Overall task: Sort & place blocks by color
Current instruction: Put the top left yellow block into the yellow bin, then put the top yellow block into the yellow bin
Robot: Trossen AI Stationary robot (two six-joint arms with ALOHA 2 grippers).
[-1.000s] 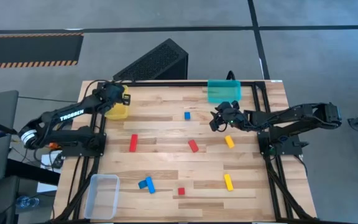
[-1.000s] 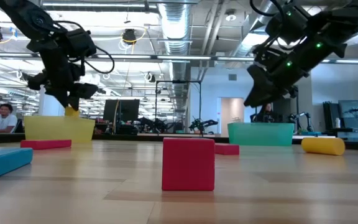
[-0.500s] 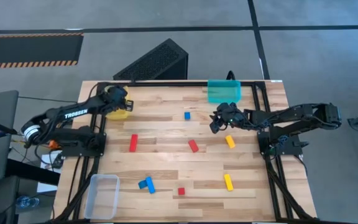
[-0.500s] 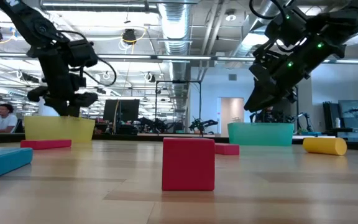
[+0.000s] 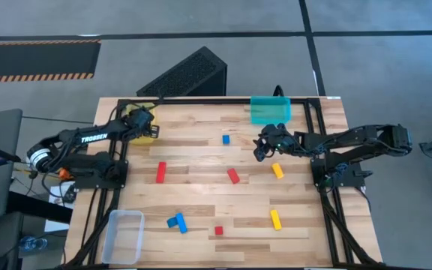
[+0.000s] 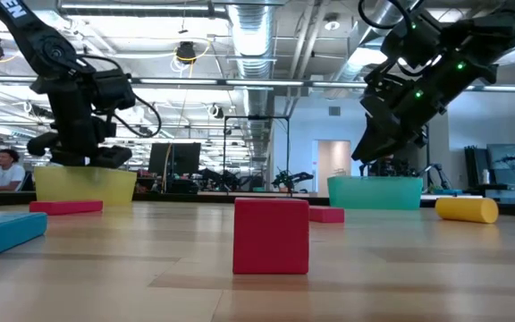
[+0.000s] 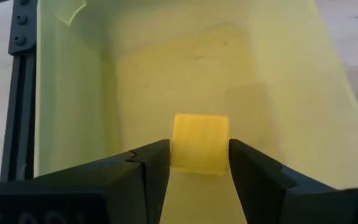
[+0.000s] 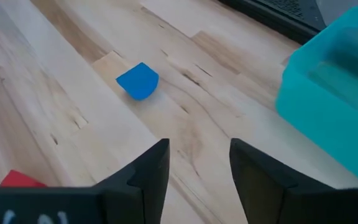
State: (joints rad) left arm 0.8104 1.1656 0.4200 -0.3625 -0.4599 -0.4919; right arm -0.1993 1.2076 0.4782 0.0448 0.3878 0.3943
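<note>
While three red (image 5: 160, 172), two yellow (image 5: 277, 171) and seemingly three blue blocks (image 5: 226, 139) dot the table, left gripper (image 7: 197, 163) pinches a yellow cube (image 7: 199, 142), right gripper (image 8: 197, 165) gapes.

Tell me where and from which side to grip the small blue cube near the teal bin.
Grip the small blue cube across two opposite flat sides, coming straight down from above. It sits alone on bare table, so fingers fit on either side. The right gripper, open, hovers nearest, in front of the teal bin.

Red cube (image 6: 271, 236) foremost, teal bin (image 6: 375, 191) behind
</note>
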